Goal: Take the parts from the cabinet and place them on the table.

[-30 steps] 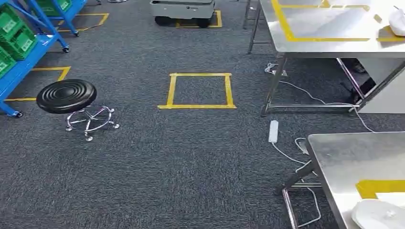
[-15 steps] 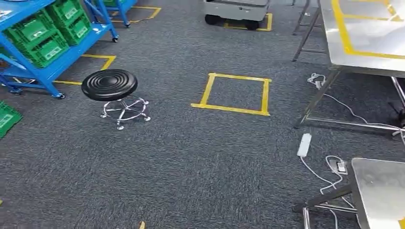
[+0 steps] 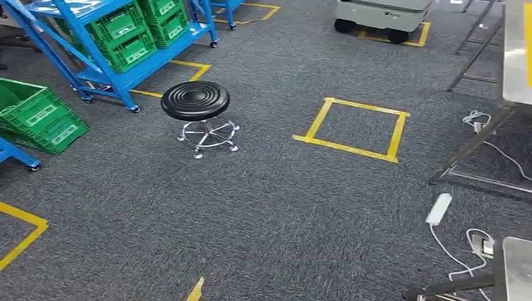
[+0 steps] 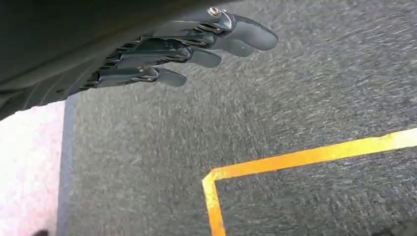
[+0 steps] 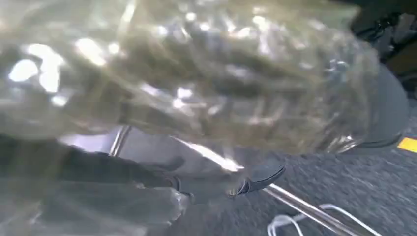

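A blue metal cabinet is carrying ribbed green crates. The right hand is clasping a crinkly clear plastic bag; the left hand is hanging, fingers apart, holding nothing.

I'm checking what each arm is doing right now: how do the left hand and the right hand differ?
The left hand holds nothing, while the right hand grips a clear plastic bag. The left hand's fingers stretch out and apart; the right hand's are mostly hidden behind the crinkled bag. The left hand hangs above bare grey carpet and a yellow tape line; the right has white cables below it. Both have dark fingers and hang above the carpet.
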